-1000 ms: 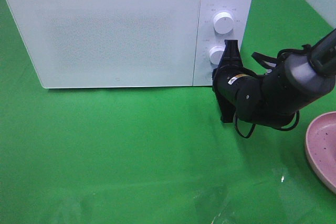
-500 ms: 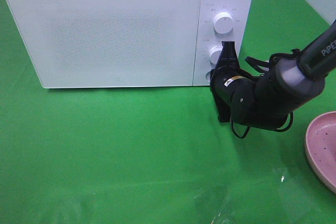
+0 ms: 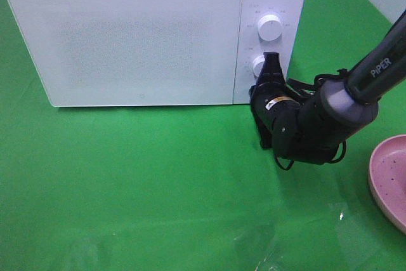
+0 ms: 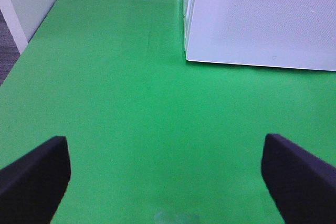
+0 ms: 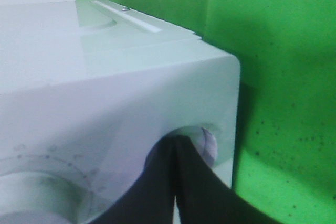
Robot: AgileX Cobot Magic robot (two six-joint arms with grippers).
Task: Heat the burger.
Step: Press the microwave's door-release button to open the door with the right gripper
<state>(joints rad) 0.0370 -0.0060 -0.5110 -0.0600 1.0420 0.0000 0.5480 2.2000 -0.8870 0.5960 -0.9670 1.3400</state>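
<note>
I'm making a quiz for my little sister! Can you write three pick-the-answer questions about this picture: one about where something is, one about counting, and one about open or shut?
1. Where on the microwave are the tips of the right gripper?
A) at its lower knob
B) on its roof
C) at its left side

2. How many knobs does the microwave have?
A) one
B) two
C) four

3. How is the door?
A) wide open
B) shut
C) taken off

Answers:
1 A: the shut black tips sit right at the lower knob.
2 B: there is an upper knob and the lower one.
3 B: the door lies flush with the front.
</note>
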